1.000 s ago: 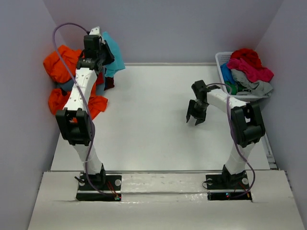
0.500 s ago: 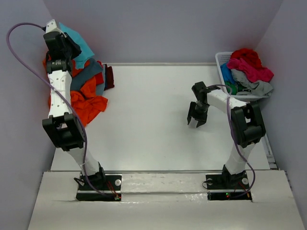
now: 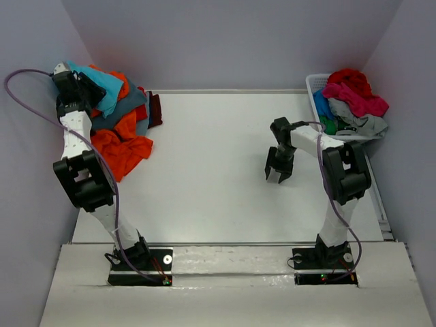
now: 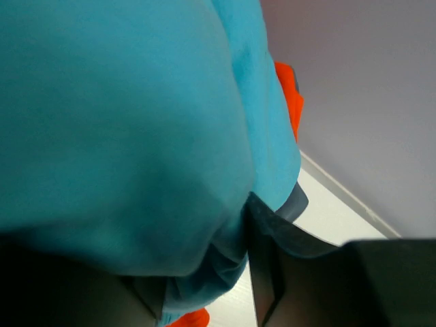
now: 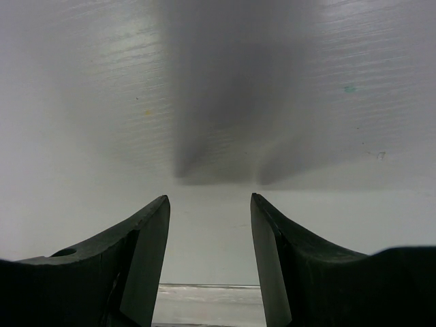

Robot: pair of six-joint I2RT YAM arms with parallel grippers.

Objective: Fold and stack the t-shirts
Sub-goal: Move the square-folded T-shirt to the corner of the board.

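My left gripper (image 3: 76, 87) is at the far left corner, opening to let go of the turquoise t-shirt (image 3: 102, 80), which drapes over a pile of orange (image 3: 122, 146), slate grey (image 3: 122, 109) and maroon (image 3: 155, 109) shirts. In the left wrist view the turquoise cloth (image 4: 122, 122) fills the left and middle of the frame and lies between the opening dark fingers (image 4: 266, 272). My right gripper (image 3: 278, 172) is open and empty, pointing down just above the bare table right of centre; its fingers (image 5: 146, 259) show only white table between them.
A white slatted basket (image 3: 315, 88) at the far right holds red (image 3: 351, 78), pink (image 3: 357, 99), light grey (image 3: 364, 122), green and blue shirts. Purple walls close in on the left, right and back. The white table (image 3: 211, 170) lies between the arms.
My left gripper has carried the turquoise shirt leftward and down, from above the back edge to the far left corner over the pile. The right gripper has barely moved.
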